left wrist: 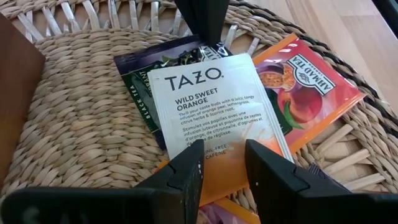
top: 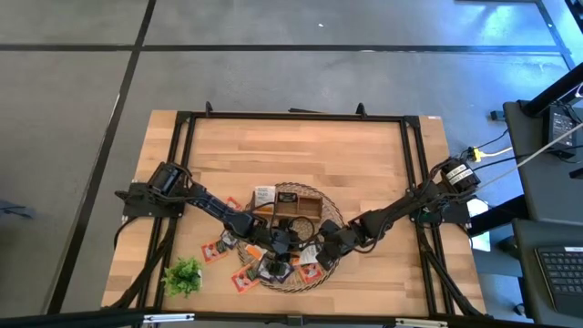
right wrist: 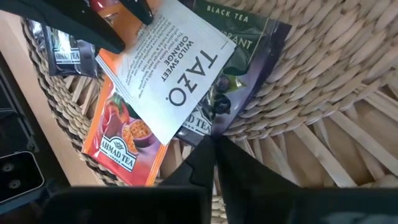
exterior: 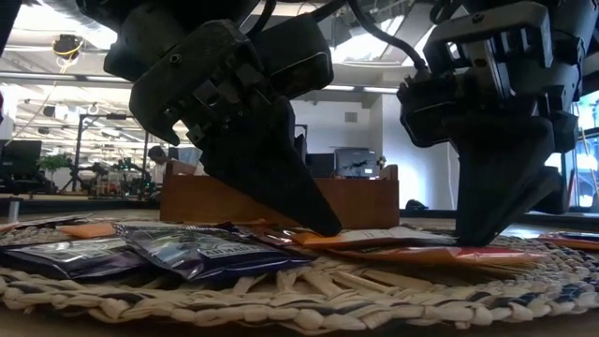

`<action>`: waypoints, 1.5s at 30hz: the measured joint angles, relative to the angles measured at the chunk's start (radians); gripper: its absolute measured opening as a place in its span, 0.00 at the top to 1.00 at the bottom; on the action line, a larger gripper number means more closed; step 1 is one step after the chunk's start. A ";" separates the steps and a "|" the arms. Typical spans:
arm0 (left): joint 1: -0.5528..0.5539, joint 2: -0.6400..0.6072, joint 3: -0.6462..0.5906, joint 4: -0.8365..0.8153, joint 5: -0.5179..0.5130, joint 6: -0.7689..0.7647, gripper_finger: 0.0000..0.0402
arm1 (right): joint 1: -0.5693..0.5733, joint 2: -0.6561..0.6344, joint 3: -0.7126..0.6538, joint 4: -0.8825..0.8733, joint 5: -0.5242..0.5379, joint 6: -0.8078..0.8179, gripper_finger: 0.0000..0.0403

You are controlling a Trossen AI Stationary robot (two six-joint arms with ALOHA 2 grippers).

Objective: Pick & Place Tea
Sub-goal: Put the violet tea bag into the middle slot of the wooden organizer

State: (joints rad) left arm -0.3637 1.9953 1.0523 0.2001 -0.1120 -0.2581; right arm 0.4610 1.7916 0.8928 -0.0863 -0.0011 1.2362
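I have both arms down over the round wicker mat point(top: 314, 273) at the near-centre of the table point(top: 364, 164), with the wooden tray point(top: 296, 202) at about twelve o'clock from the mat's middle. The white-and-orange Tazo sachet point(left wrist: 214, 102) lies on top of a dark black-tea sachet point(left wrist: 140, 78) and an orange Ahmad sachet point(left wrist: 305, 84), all loose on the mat.

My left end effector point(left wrist: 224, 165) sits low at the Tazo sachet's orange end with its fingers apart, one on either side of that edge, gripping nothing yet. My right end effector point(right wrist: 214, 155) is at the opposite side, its fingers drawn together to a point right at the edge of the dark sachet; I judge it has pinched that corner or is pinning the stack, though I cannot tell which sachet, if any, it actually holds.

So I read this as the grasp step. Next calls for drawing the dark sachet out with the right fingers, then lifting gently so the Tazo sachet stays behind. More sachets point(top: 219, 246) lie off the mat at nine o'clock, beside a green sprig point(top: 184, 275).
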 joint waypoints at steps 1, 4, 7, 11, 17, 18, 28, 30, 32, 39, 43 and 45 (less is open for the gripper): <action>0.000 0.000 0.000 0.000 0.000 0.000 0.72 | 0.000 0.000 0.000 0.001 0.000 0.000 0.96; 0.000 0.000 0.000 0.000 0.000 0.000 0.72 | 0.000 0.000 0.000 0.001 -0.005 0.000 0.99; 0.000 0.000 0.000 0.000 0.000 0.000 0.72 | 0.000 0.000 0.000 0.001 -0.024 0.000 0.98; 0.000 -0.002 0.000 -0.002 0.000 0.000 0.72 | 0.000 -0.005 0.000 -0.009 -0.029 -0.003 0.98; 0.000 -0.004 0.000 -0.002 0.000 0.000 0.72 | 0.000 -0.054 0.000 -0.078 -0.022 -0.018 0.99; 0.000 -0.011 -0.001 -0.009 0.000 0.000 0.72 | 0.000 -0.063 0.000 -0.094 -0.020 -0.018 0.98; 0.016 -0.194 -0.002 -0.104 0.001 0.009 0.72 | 0.002 -0.213 0.000 -0.236 0.086 -0.094 0.99; 0.027 -0.238 -0.002 -0.132 0.001 0.009 0.72 | 0.003 -0.252 0.000 -0.241 0.104 -0.134 0.99; 0.040 -0.283 -0.002 -0.163 0.001 0.008 0.72 | 0.005 -0.291 0.000 -0.253 0.126 -0.179 0.99; 0.079 -0.406 -0.001 -0.175 0.016 -0.043 0.72 | 0.008 -0.380 0.000 -0.295 0.271 -0.427 0.99; 0.087 -0.456 -0.001 -0.167 0.027 -0.053 0.72 | 0.007 -0.388 0.000 -0.278 0.348 -0.575 0.98; 0.089 -0.478 -0.001 -0.166 0.008 -0.095 0.72 | 0.008 -0.388 0.000 -0.269 0.348 -0.652 0.98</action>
State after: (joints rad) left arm -0.2748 1.5177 1.0515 0.0345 -0.1036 -0.3535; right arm 0.4686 1.4036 0.8932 -0.3558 0.3470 0.5845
